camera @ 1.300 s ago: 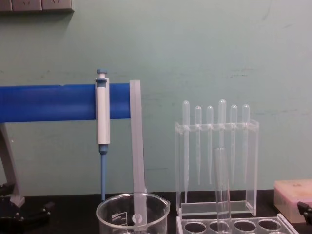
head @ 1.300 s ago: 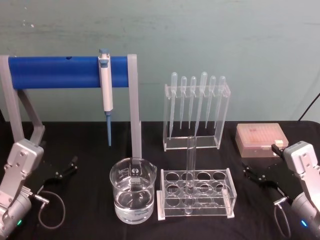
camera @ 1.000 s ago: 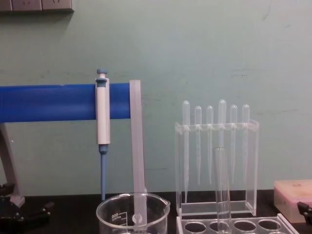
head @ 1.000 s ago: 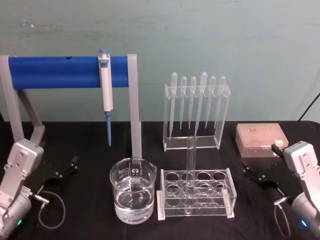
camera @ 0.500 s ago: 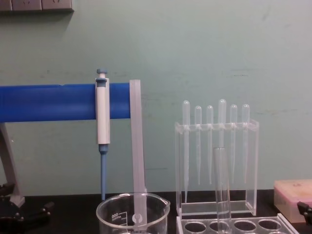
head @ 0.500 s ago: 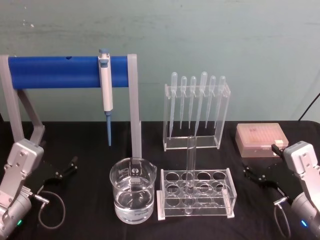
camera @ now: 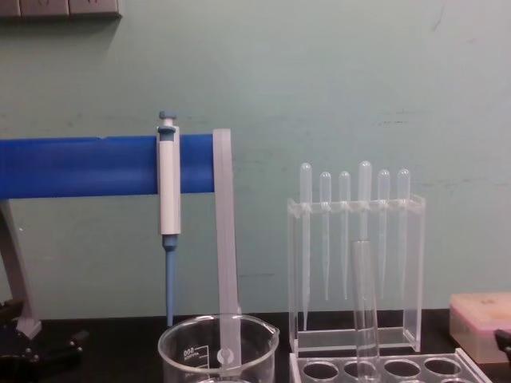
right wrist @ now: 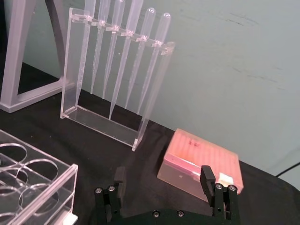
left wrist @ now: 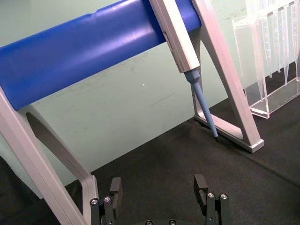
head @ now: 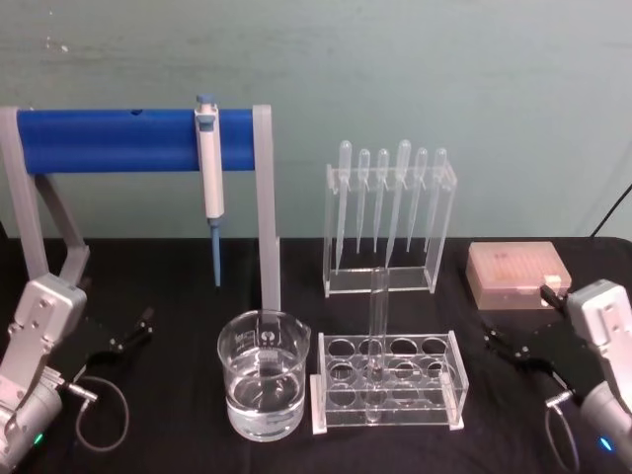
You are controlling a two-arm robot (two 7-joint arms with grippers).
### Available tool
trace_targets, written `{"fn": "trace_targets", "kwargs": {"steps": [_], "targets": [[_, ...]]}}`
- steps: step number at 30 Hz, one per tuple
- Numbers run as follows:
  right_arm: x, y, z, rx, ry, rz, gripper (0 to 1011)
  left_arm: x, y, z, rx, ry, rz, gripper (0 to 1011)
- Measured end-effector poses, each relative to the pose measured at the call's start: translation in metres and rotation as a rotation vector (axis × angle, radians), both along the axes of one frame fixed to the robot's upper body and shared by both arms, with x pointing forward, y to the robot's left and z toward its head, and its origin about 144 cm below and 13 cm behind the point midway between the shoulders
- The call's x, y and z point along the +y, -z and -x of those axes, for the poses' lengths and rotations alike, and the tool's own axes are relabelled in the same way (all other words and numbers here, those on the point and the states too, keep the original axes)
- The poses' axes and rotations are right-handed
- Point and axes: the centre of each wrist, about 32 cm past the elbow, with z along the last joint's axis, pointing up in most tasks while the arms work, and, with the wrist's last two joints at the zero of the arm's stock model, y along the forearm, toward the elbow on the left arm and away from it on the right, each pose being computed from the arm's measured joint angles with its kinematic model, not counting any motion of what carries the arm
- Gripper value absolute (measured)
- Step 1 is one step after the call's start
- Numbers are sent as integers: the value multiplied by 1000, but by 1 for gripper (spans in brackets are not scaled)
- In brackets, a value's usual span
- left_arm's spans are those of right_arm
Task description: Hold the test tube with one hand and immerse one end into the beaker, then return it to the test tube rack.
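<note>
Awaiting pickup: test tube (head: 376, 331) stands upright in rack (head: 456, 373). Left gripper (head: 133, 333) and right gripper (head: 497, 346) sit low at the sides, jaws spread, empty. Next move calls for a level grasp on the tube.

A: Where can a gripper pass?
B: Across bare black tablecloth (head: 178, 296): left black two-jaw gripper (head: 133, 331) to wide clear glass beaker (head: 262, 380), right black two-jaw gripper (head: 497, 346) to clear acrylic rack with round holes (head: 415, 405).
A: What blocks?
B: The tall clear glass test tube (head: 376, 326), upright in the rack beside the beaker. Behind: blue-barred grey stand (head: 109, 140), hanging white-and-blue pipettor (head: 209, 168), clear pipette holder (head: 441, 237). A pink box (head: 515, 275) sits near the right gripper.
</note>
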Motion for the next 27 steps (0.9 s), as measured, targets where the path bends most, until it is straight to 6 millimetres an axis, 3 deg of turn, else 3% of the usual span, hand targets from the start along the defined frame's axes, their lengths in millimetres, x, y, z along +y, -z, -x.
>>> {"fn": "trace_targets", "kwargs": {"steps": [11,17,27], "targets": [[-10,-13,31,30,-47,-13,1003,0,0,0,0,0,0,1000],[-6,-31,47,104,-187,-117,1003,0,0,0,0,0,0,1000],[21,-43,37,181,-319,-246,1003,0,0,0,0,0,0,1000]]}}
